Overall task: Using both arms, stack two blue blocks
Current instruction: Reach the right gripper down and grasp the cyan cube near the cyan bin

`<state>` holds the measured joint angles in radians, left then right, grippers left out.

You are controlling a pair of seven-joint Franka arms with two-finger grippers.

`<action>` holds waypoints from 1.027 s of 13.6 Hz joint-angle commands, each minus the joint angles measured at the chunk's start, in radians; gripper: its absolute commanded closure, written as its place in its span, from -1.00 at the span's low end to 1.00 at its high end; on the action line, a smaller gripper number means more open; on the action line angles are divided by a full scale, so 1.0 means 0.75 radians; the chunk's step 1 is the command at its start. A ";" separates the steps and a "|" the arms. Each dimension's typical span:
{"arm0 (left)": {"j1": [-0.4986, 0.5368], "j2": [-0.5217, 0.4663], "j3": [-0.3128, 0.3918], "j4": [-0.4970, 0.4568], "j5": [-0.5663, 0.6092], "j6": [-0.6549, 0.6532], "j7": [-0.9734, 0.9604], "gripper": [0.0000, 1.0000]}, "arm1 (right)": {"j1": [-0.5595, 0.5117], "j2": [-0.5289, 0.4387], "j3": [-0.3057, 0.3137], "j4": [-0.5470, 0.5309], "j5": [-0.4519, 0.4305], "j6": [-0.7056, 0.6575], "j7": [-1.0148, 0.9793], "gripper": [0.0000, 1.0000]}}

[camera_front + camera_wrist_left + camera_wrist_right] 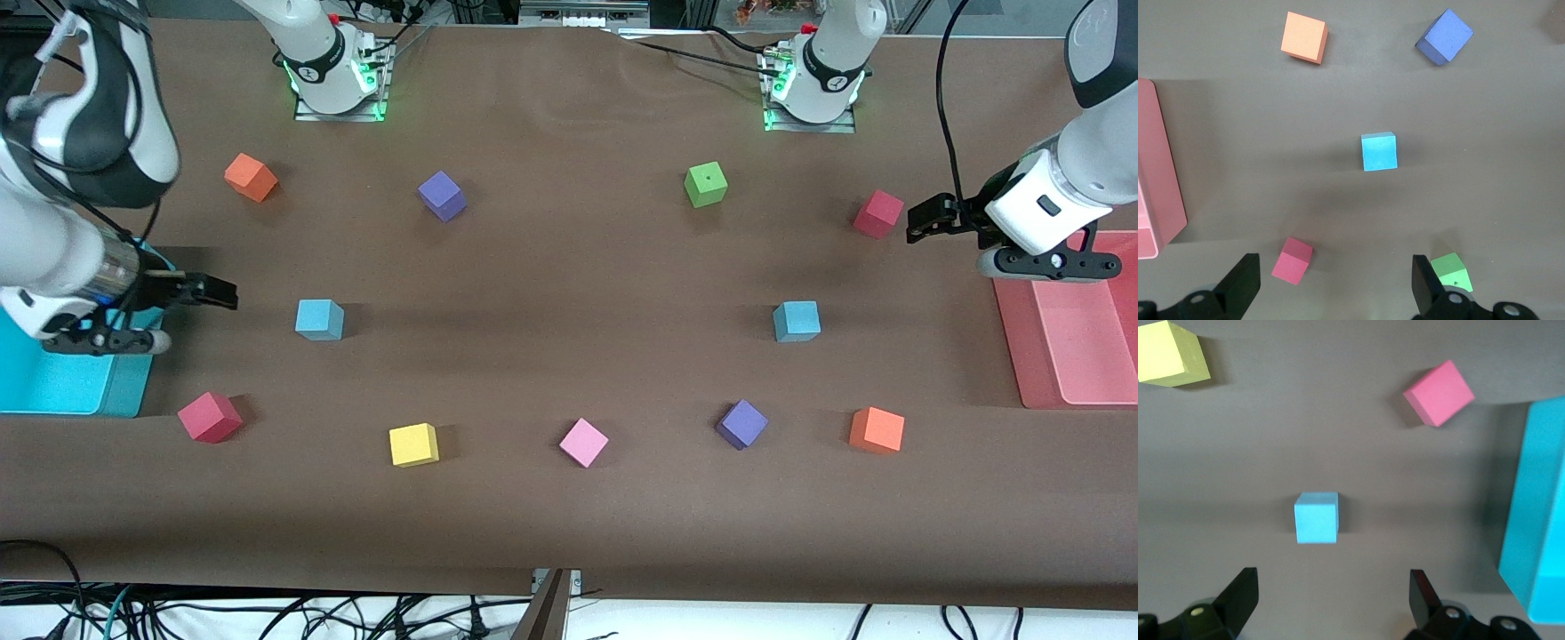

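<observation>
Blue blocks: two, both flat on the table, well apart, nothing stacked yet. First blue block (319,319) toward the right arm's end, roughly 9 o'clock of table centre in the front view; second blue block (797,321) toward the left arm's end, roughly 3 o'clock. Same row, neither touched.

Right gripper (213,292) up in the air by the cyan bin (53,382) edge, jaws apart, empty; first block at about 3 o'clock of it in the front view, and ahead of the fingers (1238,597) in the right wrist view, block (1316,517) centred between them.

Left gripper (925,218) over the table just beside the pink tray (1013,329), jaws apart, empty; second block at about 7 o'clock of it in the front view, centred ahead of it in the left wrist view (1379,151).

Progress: zero of the stack done. Left to do, by judgement: descend and grasp one block, carry across, place squarely on the other, release. Other cubes (purple, red, orange, yellow, pink, green) scattered around; purple cube (741,423) near the second block, so worth avoiding.
</observation>
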<state>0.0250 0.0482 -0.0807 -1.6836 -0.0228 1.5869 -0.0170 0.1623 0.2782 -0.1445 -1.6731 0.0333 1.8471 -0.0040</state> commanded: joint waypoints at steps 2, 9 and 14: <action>0.010 0.009 -0.001 0.030 -0.015 -0.028 0.031 -1.00 | 0.013 -0.021 0.017 -0.227 0.039 0.251 0.032 -1.00; 0.010 0.009 -0.001 0.030 -0.015 -0.030 0.031 -1.00 | 0.017 -0.038 0.072 -0.579 0.046 0.650 0.104 -1.00; 0.010 0.009 -0.001 0.028 -0.015 -0.030 0.031 -1.00 | 0.017 -0.003 0.090 -0.665 0.046 0.740 0.101 -1.00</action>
<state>0.0251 0.0482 -0.0807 -1.6836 -0.0228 1.5859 -0.0170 0.1747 0.2923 -0.0853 -2.1369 0.0566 2.3807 0.0655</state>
